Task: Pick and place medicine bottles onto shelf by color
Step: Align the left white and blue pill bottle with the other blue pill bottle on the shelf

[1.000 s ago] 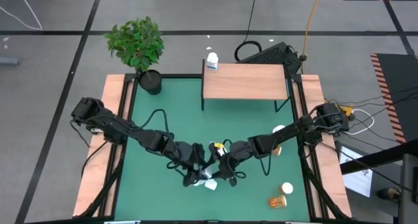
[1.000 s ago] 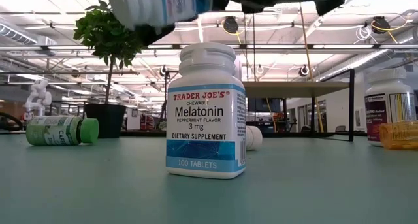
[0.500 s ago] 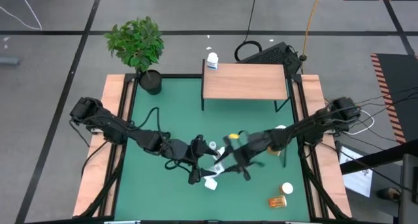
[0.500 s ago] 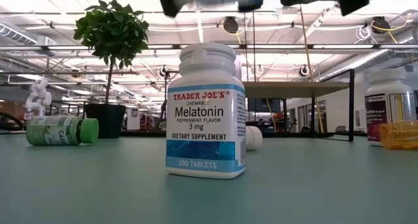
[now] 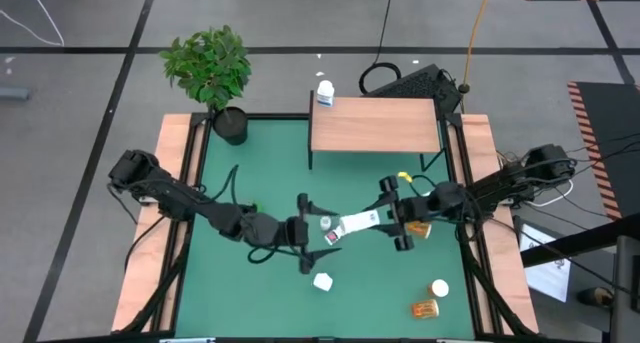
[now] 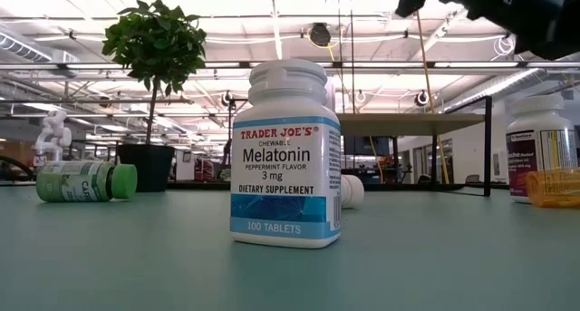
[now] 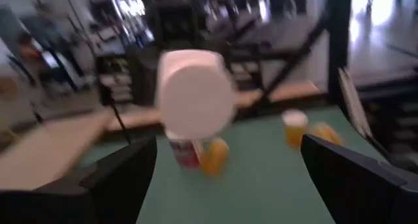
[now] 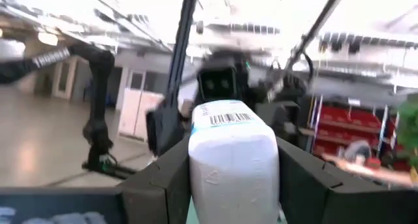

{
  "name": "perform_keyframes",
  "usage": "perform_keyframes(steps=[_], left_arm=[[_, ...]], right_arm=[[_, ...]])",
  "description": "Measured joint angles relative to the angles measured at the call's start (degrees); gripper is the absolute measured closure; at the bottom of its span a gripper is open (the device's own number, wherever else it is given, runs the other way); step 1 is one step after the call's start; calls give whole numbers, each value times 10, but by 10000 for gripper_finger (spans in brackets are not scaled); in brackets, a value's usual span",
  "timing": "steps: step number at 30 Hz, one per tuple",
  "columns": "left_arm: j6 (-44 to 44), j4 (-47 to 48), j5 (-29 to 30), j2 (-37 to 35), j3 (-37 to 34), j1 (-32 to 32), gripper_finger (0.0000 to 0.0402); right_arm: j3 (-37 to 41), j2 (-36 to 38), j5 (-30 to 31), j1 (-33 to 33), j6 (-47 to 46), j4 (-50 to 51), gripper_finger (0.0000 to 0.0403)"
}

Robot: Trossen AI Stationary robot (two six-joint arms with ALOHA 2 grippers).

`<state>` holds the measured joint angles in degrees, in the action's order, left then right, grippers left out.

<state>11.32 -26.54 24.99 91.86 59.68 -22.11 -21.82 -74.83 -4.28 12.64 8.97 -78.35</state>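
Observation:
My right gripper (image 5: 378, 220) is shut on a white labelled medicine bottle (image 5: 352, 224), held level above the green mat. The bottle's white cap (image 7: 196, 93) points at my left gripper (image 5: 305, 233), which is open, its fingers standing either side of the cap without touching. A white Melatonin bottle (image 6: 285, 152) stands upright on the mat, near the front (image 5: 322, 281). A green-capped bottle (image 6: 86, 181) lies on its side. The light-wood shelf (image 5: 375, 126) stands at the far side, with one white bottle (image 5: 325, 93) at its far left corner. My right gripper pinches the white bottle's base end (image 8: 196, 165) between its two fingers, one on each side. The fingers come level from the table's right and lie along the bottle. The bottle is lifted clear of the mat, on its side, cap toward the table's left.
A potted plant (image 5: 215, 68) stands at the mat's far left corner. An amber bottle (image 5: 425, 308) lies and a white-capped one (image 5: 438, 287) stands at the near right; more bottles (image 5: 425, 228) sit under my right arm. Wooden rails (image 5: 180, 183) border the mat.
My right gripper has risen and gone toward the table's right and far edges, carrying the white bottle level and clear of the mat, away from the standing Melatonin bottle. My left gripper has moved a little toward the far edge. The Melatonin bottle has stayed where it was.

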Motion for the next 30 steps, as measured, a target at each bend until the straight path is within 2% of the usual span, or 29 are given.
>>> perform_keyframes(steps=[7,13,17,25,30], left_arm=[[97,-176,-98,74,0,47,21],[132,-274,-104,83,0,64,21],[147,-288,-102,84,0,65,38],[199,-281,-114,83,0,64,127],[210,-263,-130,84,0,61,145]], right_arm=[[0,-1,1,1,-4,-53,230],[0,-1,1,4,-27,-72,230],[0,0,1,15,-23,-66,230],[0,-1,28,21,-26,-71,230],[0,-1,14,33,-39,-48,230]])
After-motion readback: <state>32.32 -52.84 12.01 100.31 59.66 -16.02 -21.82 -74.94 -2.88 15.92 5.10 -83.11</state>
